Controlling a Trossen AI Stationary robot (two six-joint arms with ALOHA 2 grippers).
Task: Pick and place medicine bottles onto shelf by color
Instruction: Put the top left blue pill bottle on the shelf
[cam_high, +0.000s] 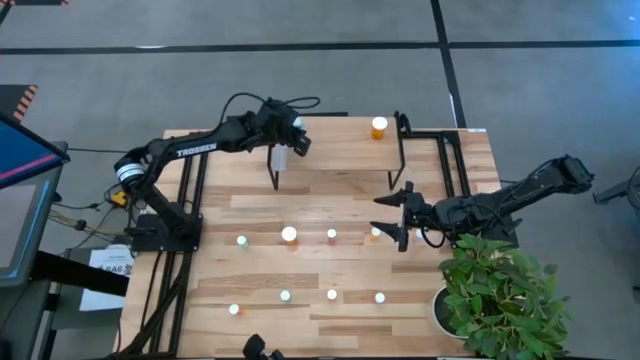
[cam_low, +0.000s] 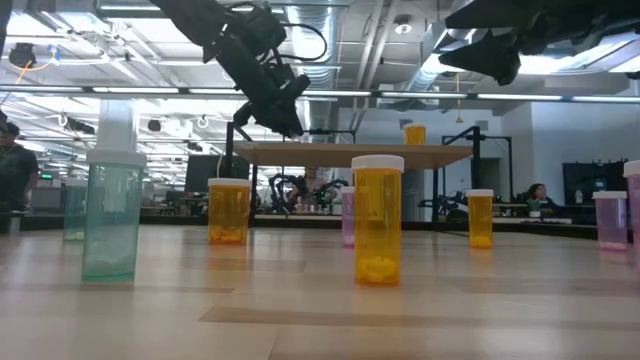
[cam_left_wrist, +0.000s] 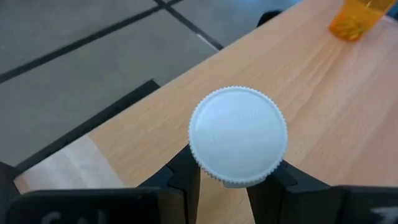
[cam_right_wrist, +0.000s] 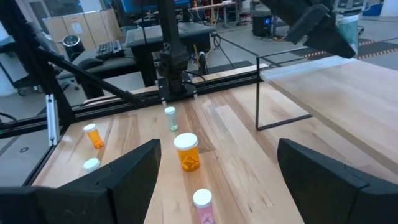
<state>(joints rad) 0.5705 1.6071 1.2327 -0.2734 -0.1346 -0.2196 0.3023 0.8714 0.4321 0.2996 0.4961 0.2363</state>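
Note:
The shelf (cam_high: 335, 150) is a raised light-wood board on thin black legs at the table's far middle. One orange bottle (cam_high: 379, 127) stands on its far right part. My left gripper (cam_high: 292, 143) is over the shelf's left end, shut on a white-capped bottle (cam_left_wrist: 237, 135). My right gripper (cam_high: 390, 218) is open and empty above the table, right of the shelf's near edge, beside a small orange bottle (cam_high: 375, 233). Several more bottles stand on the table in two rows, among them a larger orange one (cam_high: 289, 235) and a pink one (cam_high: 332, 235). My left gripper pinches the bottle between its two fingers (cam_left_wrist: 186, 177) just under the round white cap's rim (cam_left_wrist: 211, 171), one finger on each side. The fingers come from above. The bottle is upright over the shelf's left corner; whether its bottom rests on the board, I cannot tell.
A potted plant (cam_high: 500, 300) stands at the table's near right corner, close to my right arm. Black frame rails (cam_high: 445, 160) run along the table right of the shelf. The near row of bottles (cam_high: 332, 295) stands toward the table's front edge. A person (cam_low: 12, 170) shows far behind the table.

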